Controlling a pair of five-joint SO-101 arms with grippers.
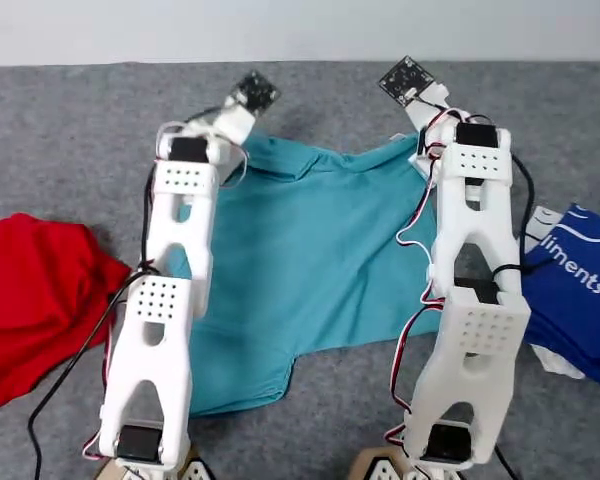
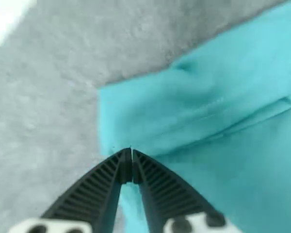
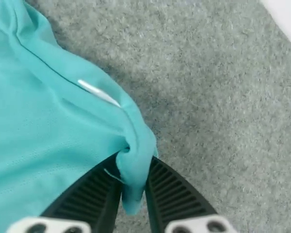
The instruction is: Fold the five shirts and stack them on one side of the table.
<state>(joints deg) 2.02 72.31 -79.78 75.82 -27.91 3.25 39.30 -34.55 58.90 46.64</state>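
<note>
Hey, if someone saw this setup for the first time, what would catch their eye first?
A teal shirt lies spread across the middle of the gray table, both arms stretched over it. The right gripper pinches its far edge. A red shirt sits bunched beside the left arm, a blue shirt beside the right.

teal shirt (image 1: 310, 260) spread, red shirt (image 1: 30, 290), blue shirt (image 1: 580, 300)

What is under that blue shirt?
White cloth peeks out from under the blue shirt at its near and far edges. The blue shirt covers the rest, so whether it is another shirt cannot be told.
</note>
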